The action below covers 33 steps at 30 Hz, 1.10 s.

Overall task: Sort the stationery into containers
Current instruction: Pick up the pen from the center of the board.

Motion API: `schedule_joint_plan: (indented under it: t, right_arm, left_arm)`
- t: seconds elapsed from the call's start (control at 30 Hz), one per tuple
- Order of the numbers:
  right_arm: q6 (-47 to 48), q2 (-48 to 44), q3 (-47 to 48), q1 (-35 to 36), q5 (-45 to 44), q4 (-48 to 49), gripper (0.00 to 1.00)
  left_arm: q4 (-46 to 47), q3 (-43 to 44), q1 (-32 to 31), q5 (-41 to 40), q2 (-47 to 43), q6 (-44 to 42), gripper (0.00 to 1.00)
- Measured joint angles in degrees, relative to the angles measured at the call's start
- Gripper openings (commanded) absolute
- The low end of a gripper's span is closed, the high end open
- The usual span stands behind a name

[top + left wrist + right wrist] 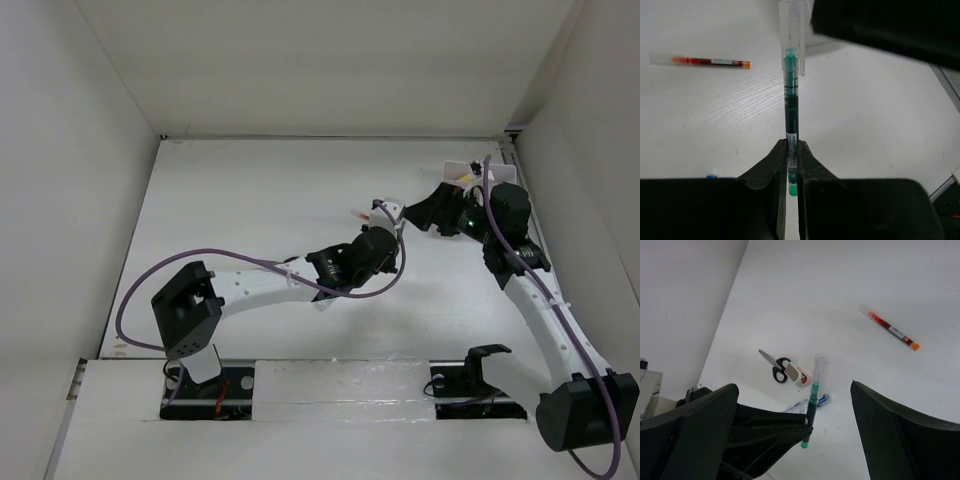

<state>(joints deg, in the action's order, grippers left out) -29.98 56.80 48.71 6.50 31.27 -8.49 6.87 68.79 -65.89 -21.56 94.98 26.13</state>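
Observation:
My left gripper point(791, 144) is shut on the lower barrel of a thin green pen point(791, 102), whose clear cap points away from the wrist. The same green pen point(811, 407) stands nearly upright between the wide-open fingers of my right gripper point(793, 385), touching neither finger. From above, the left gripper point(387, 226) and right gripper point(425, 215) face each other near mid-table. A red pen point(710, 62) lies flat on the table. Black-handled scissors point(776, 366), a beige eraser block point(792, 372) and a blue-capped bottle point(807, 404) lie below. Two white containers sit at the back right.
White walls close in the table on the left, back and right. The right arm point(535, 300) runs along the right side, and a purple cable point(250, 262) loops over the left arm. A translucent white edge point(650, 390) shows at the far left of the right wrist view.

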Motion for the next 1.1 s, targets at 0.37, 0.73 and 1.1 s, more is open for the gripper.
schedule_joint_plan:
  t: [0.37,0.73,1.1]
  right_arm:
    - [0.1,0.4,-2.6,2.9,-0.7,1.7,0.97]
    - [-1.8,2.6,-3.1,3.0,-0.9,7.1,0.6]
    - [-3.9,8.5,-3.1,4.1,1.7,11.0,0.0]
  left_arm:
    - [1.1,2.7,0.3,0.5,-0.1,-4.5,0.0]
    - [1.7,4.1,0.4,1.4,-0.1,-5.3,0.0]
    - [1.2,4.1,2.1,3.5,-0.1,-4.8,0.16]
